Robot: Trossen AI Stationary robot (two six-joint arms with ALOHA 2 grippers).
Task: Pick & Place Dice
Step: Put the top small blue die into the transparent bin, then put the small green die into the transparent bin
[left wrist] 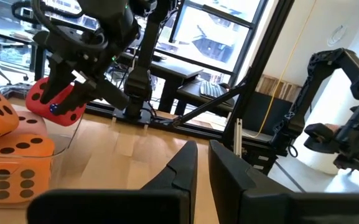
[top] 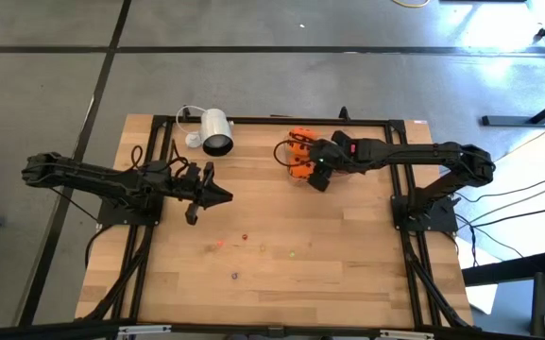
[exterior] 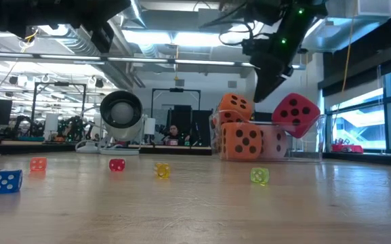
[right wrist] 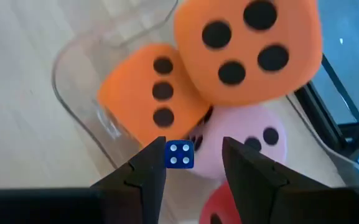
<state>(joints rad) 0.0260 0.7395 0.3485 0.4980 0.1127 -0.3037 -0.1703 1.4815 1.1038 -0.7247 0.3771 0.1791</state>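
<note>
- Right gripper of mine is hanging over the clear container at the table's far edge, fingers spread, with a tiny blue die sitting between the fingertips; whether the pads are actually pinching it, I cannot tell.
- Below it I am looking down on two orange dice, one stacked on the other, with the pale pink die beside them and the red die just showing at the edge.
- From table height, the red die is sitting tilted at the container's right side, the upper orange die riding on the lower one.
- Left gripper is waiting over the table's left half, well apart from the dice, fingers nearly together with a narrow gap and nothing between them.
- Small loose dice are lying on the wood: blue, orange, red, yellow, green.
- White camera is lying near the far edge.
</note>
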